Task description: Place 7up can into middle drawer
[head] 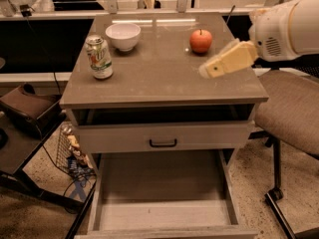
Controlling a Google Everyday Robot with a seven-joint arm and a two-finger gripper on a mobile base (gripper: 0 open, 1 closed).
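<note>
The 7up can (99, 57) stands upright on the cabinet's top at the left, near the front edge. The middle drawer (162, 215) is pulled far out below the cabinet, and its pale floor is bare. My gripper (212, 69) hangs over the right side of the top, just in front of the apple, pointing left. It is well to the right of the can and holds nothing I can see.
A white bowl (123, 36) stands behind the can. A red apple (201, 41) sits at the back right of the top. A drawer front with a black handle (163, 142) lies above the open drawer. A chair (291, 113) stands on the right, and a wire basket (70, 151) on the left floor.
</note>
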